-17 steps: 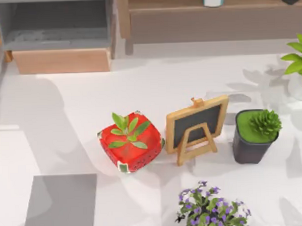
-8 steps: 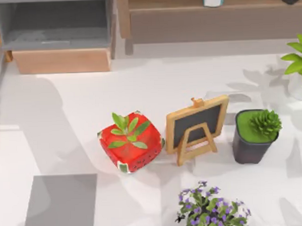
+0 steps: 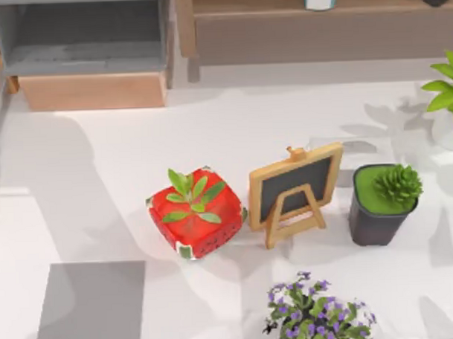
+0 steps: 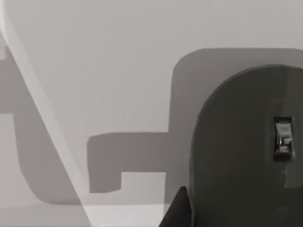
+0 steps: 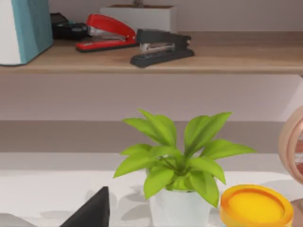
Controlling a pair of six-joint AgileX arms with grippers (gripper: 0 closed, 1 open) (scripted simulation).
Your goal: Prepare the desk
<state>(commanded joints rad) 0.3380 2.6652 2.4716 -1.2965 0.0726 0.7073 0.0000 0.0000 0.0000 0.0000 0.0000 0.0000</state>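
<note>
One desk (image 3: pixel 210 125) spreads under everything, white and flat. Judge it rigid, heavy and slick: you take no hold of it, you only shift what stands on it, and pots may slide. From left to right you can count one grey mat (image 3: pixel 90 304) at the near left, one red pot (image 3: pixel 197 222), one small chalkboard (image 3: pixel 295 186), one purple-flowered plant (image 3: pixel 317 315), one dark pot (image 3: pixel 380 209), and one leafy plant (image 3: pixel 447 91) at the right edge. Of the left gripper (image 4: pixel 177 210) and the right gripper (image 5: pixel 92 213) you cannot tell how open either is, nor whether it holds anything
</note>
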